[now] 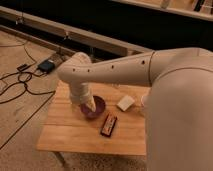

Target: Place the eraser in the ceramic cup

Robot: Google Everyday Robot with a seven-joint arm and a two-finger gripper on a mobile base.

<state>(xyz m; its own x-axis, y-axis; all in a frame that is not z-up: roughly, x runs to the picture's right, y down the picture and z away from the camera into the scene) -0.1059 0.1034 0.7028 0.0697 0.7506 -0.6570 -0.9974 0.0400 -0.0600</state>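
Gripper point(91, 105) is hanging at the end of the pale arm point(120, 70), overlapping in the view the dark purple bowl point(99, 107) near the middle of the wooden table point(70, 135). Its jaws are standing wide apart and are gripping nothing that shows; the tips are showing against the bowl's inside in the view, and whether they are touching it is unclear.

Camera view, the only one: the eraser point(125, 103) is lying flat on the tabletop, just right of the bowl and apart from it, off-white and plain, carrying no marking. The ceramic cup point(143, 101) is peeking out as a pale curved edge just right of the eraser, with the big arm covering most of it. A dark flat rectangular object point(108, 125) is lying in front of the bowl, nearer the table's front edge, showing reddish markings; any writing on it is too blurred to read. No brand or label is reading anywhere on the arm either. On the floor to the left, black cables point(20, 87) are trailing toward a small dark box point(46, 65).
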